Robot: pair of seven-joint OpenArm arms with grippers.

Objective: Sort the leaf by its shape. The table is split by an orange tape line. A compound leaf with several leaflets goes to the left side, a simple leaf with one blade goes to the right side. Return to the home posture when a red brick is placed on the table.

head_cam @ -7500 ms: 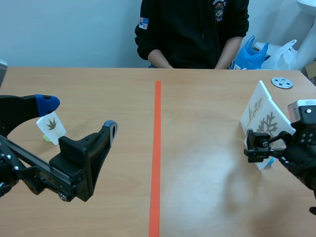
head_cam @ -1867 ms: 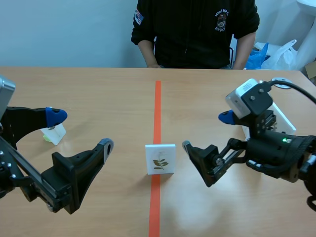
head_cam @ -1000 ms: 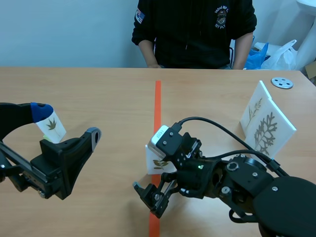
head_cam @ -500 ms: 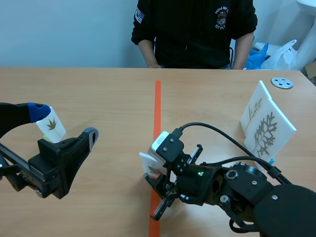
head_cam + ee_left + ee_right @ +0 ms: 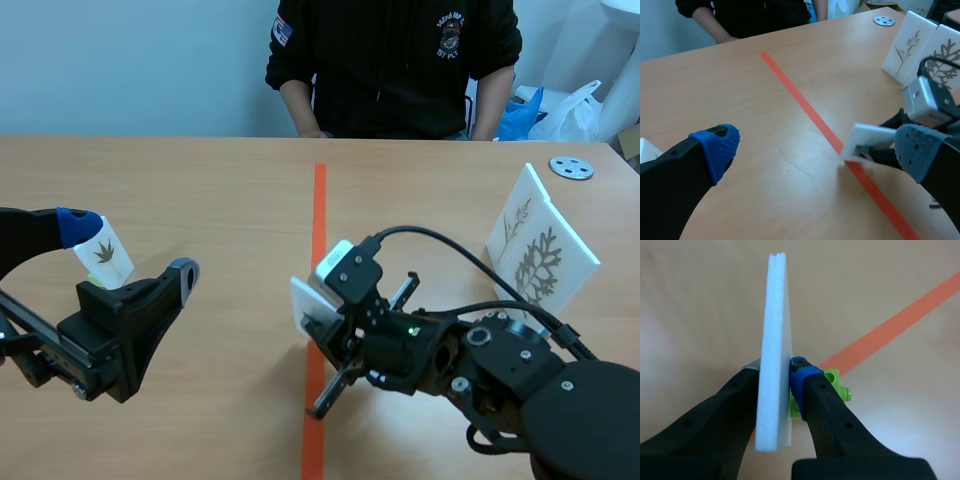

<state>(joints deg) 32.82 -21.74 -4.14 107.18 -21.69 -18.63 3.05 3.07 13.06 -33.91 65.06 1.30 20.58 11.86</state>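
The leaf card [image 5: 306,303] is clamped upright in the right gripper [image 5: 782,371], over the tape line [image 5: 318,210]; its long edge points up; the left gripper [image 5: 815,148], left of that line, stands open, near.

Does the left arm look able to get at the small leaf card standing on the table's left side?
Probably yes. The left claw is open and empty, and the small leaf card stands right beside its blue-padded finger, with nothing between them.
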